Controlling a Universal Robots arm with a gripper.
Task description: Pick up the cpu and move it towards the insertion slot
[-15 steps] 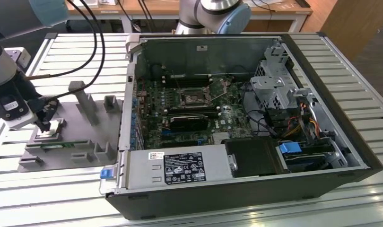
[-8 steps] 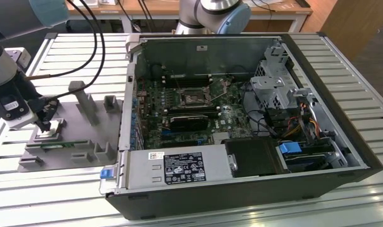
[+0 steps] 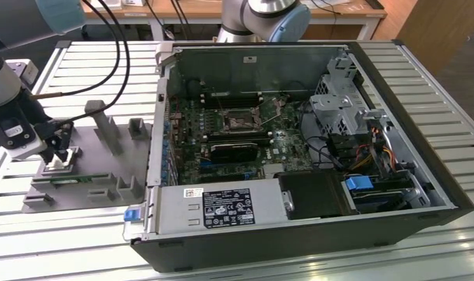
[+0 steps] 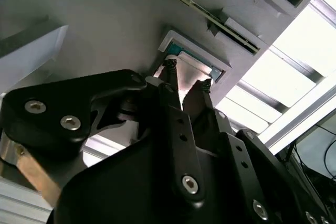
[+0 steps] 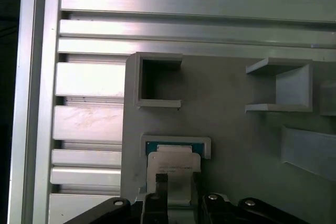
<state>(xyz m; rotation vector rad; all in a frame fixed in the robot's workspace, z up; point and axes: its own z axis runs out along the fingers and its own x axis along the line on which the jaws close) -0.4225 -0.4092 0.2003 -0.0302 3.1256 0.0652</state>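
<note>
Separation between chip and socket is what counts here. The cpu [image 3: 63, 163] is found at the exterior view's left, on the grey tray [image 3: 104, 170]. The insertion slot [image 3: 239, 122] lies well apart towards the exterior view's right, inside the open computer case [image 3: 299, 246] and beyond its side wall. The hand [image 3: 59, 157] is placed directly over the cpu. Its 2 black fingers [image 4: 176, 108] are closer together than 2 opposite edges of the cpu, so the chip is judged not to be clamped. Whether it is clear of its pocket [image 5: 206, 146] cannot be told. Being square, the cpu has no long axis. In the first wrist view a flat, pale silver top is shown, with a teal band [image 5: 176, 147] just beside it.
</note>
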